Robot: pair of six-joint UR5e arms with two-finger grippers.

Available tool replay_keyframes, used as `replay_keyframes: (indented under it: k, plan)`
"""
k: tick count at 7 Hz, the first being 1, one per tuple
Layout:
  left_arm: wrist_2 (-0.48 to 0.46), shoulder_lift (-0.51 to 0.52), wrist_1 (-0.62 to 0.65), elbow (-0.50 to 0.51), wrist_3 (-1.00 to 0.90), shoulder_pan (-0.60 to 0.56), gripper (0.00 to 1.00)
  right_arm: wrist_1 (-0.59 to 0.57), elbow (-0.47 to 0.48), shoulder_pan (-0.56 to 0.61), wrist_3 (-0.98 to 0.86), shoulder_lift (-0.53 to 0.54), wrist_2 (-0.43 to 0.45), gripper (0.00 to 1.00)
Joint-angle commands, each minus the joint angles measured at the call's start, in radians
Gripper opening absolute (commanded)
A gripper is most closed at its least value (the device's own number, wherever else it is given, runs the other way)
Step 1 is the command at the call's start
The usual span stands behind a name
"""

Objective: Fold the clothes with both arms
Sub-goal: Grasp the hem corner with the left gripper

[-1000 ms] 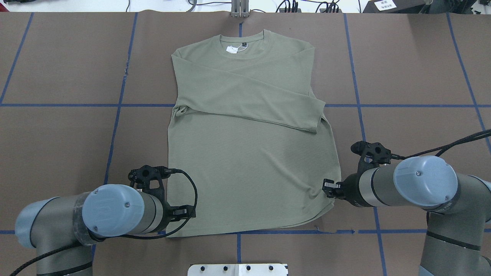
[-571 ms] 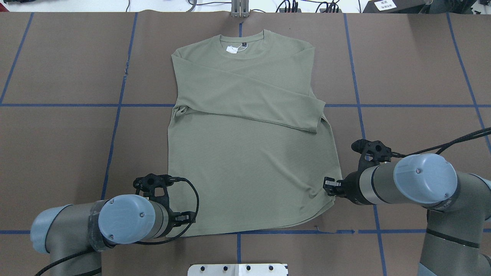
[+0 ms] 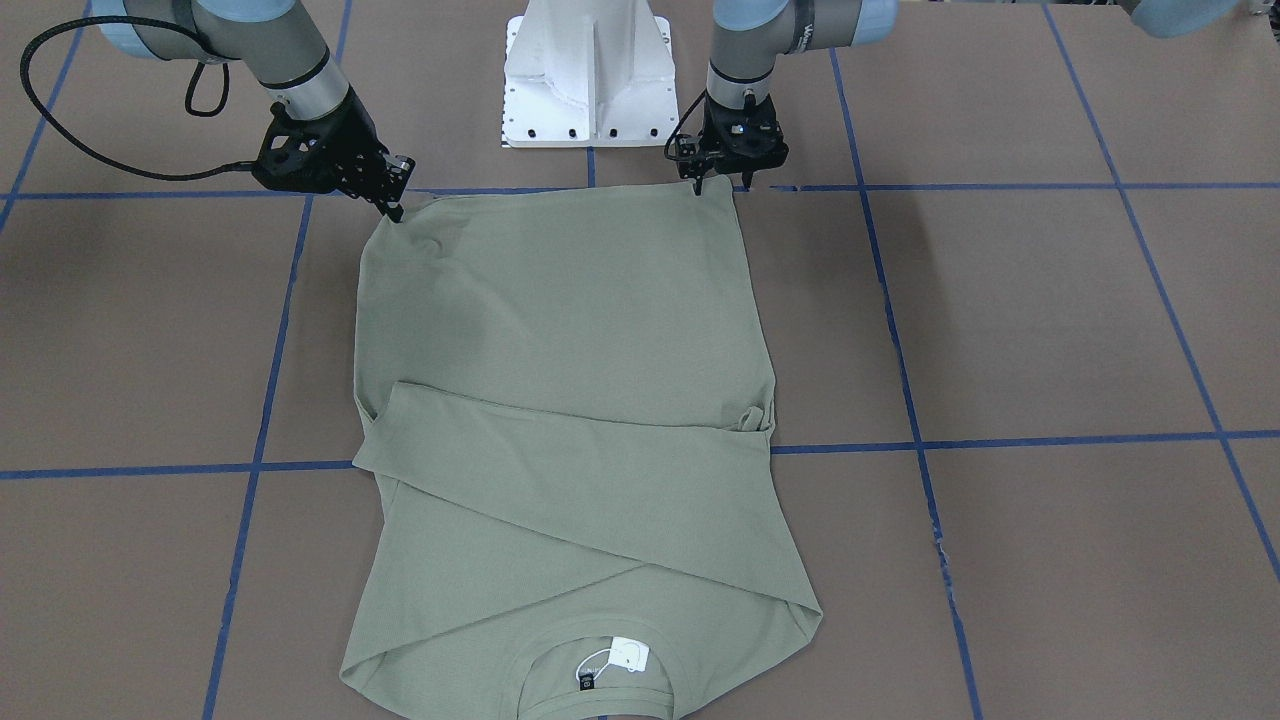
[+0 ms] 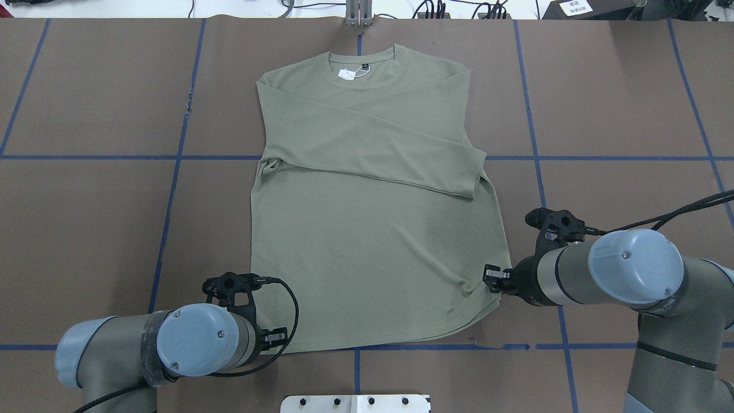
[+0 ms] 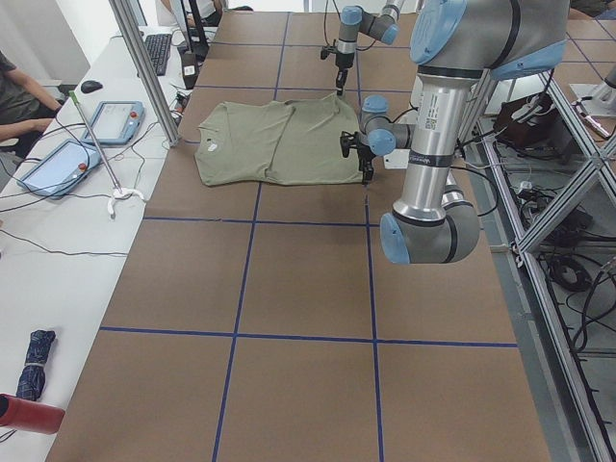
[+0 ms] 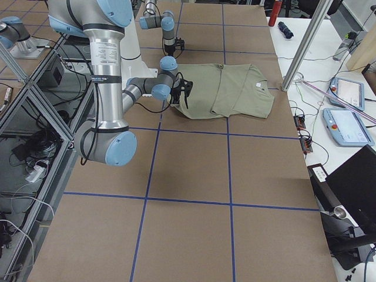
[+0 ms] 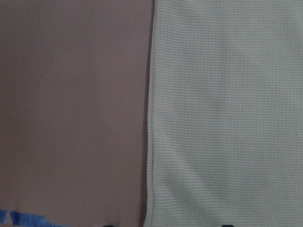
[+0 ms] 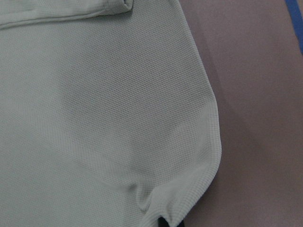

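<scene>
The olive-green shirt (image 4: pixel 373 229) lies flat with its neck at the far side, its white hang tag (image 4: pixel 347 73) at the collar and both sleeves folded across the chest. My right gripper (image 4: pixel 488 280) is shut on the hem's right corner, and in the right wrist view the cloth (image 8: pixel 156 198) puckers into the pinch. My left gripper (image 4: pixel 278 338) sits low at the hem's left corner. In the left wrist view its open jaws straddle the shirt's side edge (image 7: pixel 150 142). In the front view the right gripper (image 3: pixel 397 208) and left gripper (image 3: pixel 712 182) flank the hem.
The white pedestal (image 3: pixel 590 75) stands just behind the hem, between the arms. Blue tape lines (image 4: pixel 172 189) grid the brown table. A side bench with tablets (image 5: pixel 67 154), a metal post (image 5: pixel 144 67) and a seated person's arm (image 5: pixel 14 91) lies beyond the neck end.
My left arm has lowered at the hem's left corner. The right gripper has stayed pinched on its corner.
</scene>
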State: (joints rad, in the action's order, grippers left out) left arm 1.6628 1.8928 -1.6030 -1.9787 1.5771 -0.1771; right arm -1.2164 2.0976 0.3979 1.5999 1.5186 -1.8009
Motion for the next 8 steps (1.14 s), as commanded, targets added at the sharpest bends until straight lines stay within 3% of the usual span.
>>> replay_keyframes:
  k: [1, 4, 8]
  plan:
    - [-0.002, 0.002, 0.000, 0.015, 0.004, 0.002, 0.71, 0.000, -0.001, 0.001, 0.000, 0.000, 0.002, 0.00]
    - [-0.002, 0.002, 0.000, 0.015, 0.004, -0.004, 0.59, 0.000, -0.001, 0.001, 0.000, 0.002, 0.002, 0.00]
    - [0.002, 0.002, 0.000, 0.001, 0.006, -0.002, 0.23, 0.000, 0.001, 0.002, 0.000, 0.002, 0.002, 0.00]
